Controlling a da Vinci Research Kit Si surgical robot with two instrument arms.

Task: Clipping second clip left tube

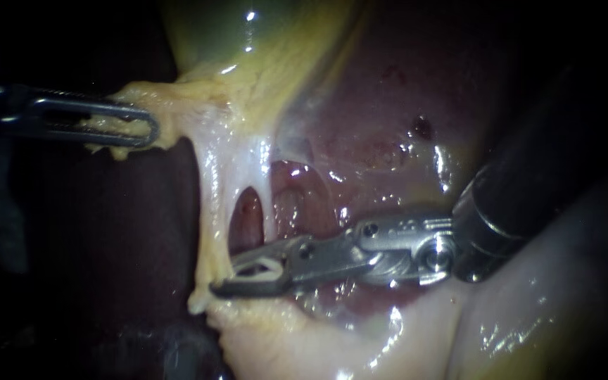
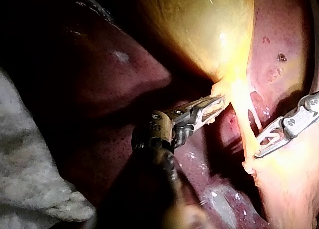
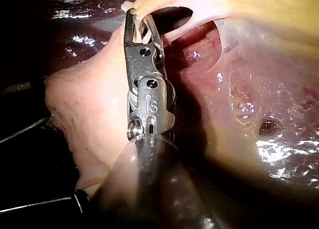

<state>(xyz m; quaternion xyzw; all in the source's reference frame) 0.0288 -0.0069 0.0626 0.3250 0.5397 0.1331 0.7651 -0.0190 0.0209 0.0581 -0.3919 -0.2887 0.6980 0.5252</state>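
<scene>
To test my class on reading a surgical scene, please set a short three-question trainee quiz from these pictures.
1. True or false: the jaws of the left instrument hold nothing.
2. Between the jaws of the right instrument lies: A) a needle, B) a white clip, C) gauze?
3. Fill in: the greenish-yellow organ at the endoscope view's top is the ____.
Key: 1 false, they grip yellow tissue; 2 B; 3 gallbladder.

Endoscope close-up, wrist cameras opposite, sharing left tube
</scene>
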